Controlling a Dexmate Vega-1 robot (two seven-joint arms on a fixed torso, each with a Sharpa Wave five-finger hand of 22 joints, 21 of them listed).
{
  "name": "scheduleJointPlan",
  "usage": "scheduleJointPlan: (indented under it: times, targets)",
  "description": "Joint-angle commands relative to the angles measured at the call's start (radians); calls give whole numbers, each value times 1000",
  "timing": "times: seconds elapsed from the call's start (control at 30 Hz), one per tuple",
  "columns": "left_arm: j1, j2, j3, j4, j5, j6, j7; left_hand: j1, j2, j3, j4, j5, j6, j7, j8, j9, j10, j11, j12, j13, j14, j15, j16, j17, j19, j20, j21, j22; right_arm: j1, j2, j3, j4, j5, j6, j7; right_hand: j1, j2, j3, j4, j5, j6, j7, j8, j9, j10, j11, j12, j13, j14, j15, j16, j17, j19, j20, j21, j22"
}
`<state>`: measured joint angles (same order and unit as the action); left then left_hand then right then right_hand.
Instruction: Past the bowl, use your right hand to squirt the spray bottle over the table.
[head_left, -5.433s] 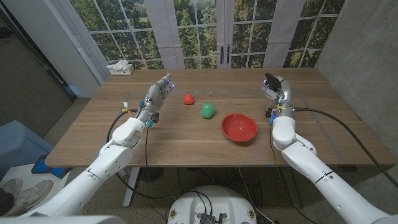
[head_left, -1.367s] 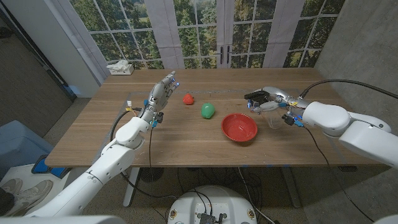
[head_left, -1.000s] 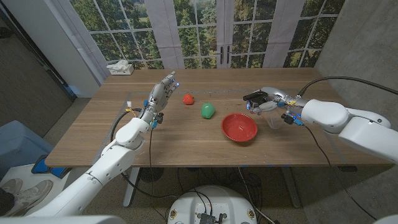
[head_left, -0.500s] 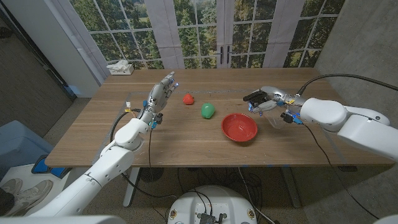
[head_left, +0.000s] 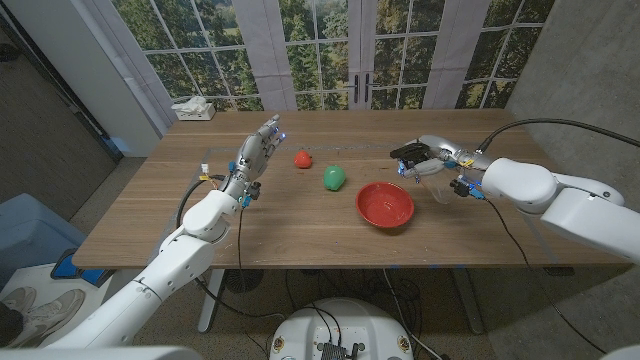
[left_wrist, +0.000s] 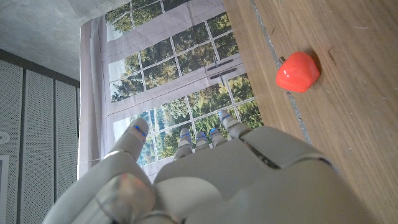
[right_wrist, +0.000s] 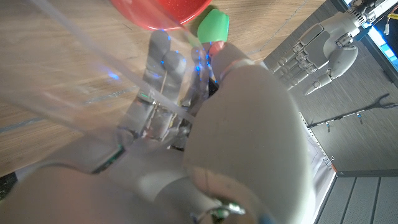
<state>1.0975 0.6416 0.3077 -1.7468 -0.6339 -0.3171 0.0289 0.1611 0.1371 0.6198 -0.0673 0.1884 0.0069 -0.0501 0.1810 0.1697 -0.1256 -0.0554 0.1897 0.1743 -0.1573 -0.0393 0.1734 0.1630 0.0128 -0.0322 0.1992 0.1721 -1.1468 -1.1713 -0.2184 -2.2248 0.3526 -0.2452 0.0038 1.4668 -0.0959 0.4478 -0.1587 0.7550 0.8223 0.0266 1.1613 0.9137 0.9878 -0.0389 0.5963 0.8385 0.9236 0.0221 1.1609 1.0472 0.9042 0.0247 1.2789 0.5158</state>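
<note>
Right robot hand has swung from farther right to just past the red bowl, at the bowl's 1 o'clock, fingers wrapped round the clear spray bottle. Left robot hand stands open, idle. Risk: nozzle aims toward the green object, so spray could land on it.

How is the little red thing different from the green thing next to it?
The small red rounded object is smaller than the green rounded object. The red one lies farther back on the wooden table, nearer the left hand; the green one lies nearer the red bowl. Both rest untouched.
</note>
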Motion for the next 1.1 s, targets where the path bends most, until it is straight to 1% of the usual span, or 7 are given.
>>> scheduleJointPlan:
  times: [0.03,0.4,0.57,0.73,0.77,0.83,1.1]
  targets:
    - [-3,-3,-1,13,-7,-5,-10,9,17,1,-6,-2,1,-10,-3,4,-7,2,0,2,-10,-36,0,3,-3,-28,-5,3,12,6,-12,-3,-12,-5,-6,1,4,10,0,9,157,121,292,330,1,9,-4,-6,138,-227,444,215,144,-253,-11,116]
    - [-7,-1,1,14,-3,-2,-11,11,15,0,-13,-3,1,-11,-2,4,-7,3,0,2,-10,-37,1,3,-3,-29,-5,2,16,14,-12,19,19,3,5,11,9,9,-2,-13,106,65,362,329,-49,-9,-83,-100,122,-227,445,216,144,-253,-51,137]
    - [-7,-1,1,12,-4,-1,-10,12,14,-1,-16,-3,1,-11,-2,3,-7,3,0,2,-11,-36,0,3,-3,-30,-5,2,3,19,-4,31,22,28,-5,16,11,-6,1,-42,-48,-19,373,325,-68,-8,-84,-85,117,-228,444,216,154,-253,-80,155]
    - [-7,-2,2,10,-1,0,-6,12,12,-2,-19,-4,1,-12,-2,3,-7,1,1,2,-12,-37,0,3,-4,-30,-5,2,-9,18,10,37,34,41,-2,10,10,-17,3,-59,-126,-38,381,326,-95,-8,-72,-44,107,-228,442,215,156,-253,-94,160]
    - [-8,-2,2,11,-2,-1,-9,12,11,-3,-19,-4,1,-12,-2,3,-7,1,1,2,-12,-37,0,3,-4,-30,-5,2,-10,18,9,34,30,35,-8,11,13,-25,2,-74,-264,-32,311,287,-106,-11,-69,-27,103,-228,443,215,157,-252,-101,166]
    - [-8,0,3,8,-1,3,-8,13,10,-3,-21,-4,1,-12,-2,3,-7,1,0,2,-12,-37,0,3,-4,-30,-5,2,-19,22,13,40,26,54,-14,9,21,-35,4,-94,-311,-16,203,168,-128,-14,-66,-5,98,-228,442,215,149,-252,-115,171]
    - [-8,-3,4,6,-5,1,-9,13,7,-5,-26,-5,1,-13,-2,3,-7,0,1,2,-12,-38,1,3,-5,-29,-6,2,-52,21,33,18,-4,44,-62,14,24,-43,2,-112,-345,-39,161,139,-160,-25,-69,15,85,-229,442,215,146,-251,-120,173]
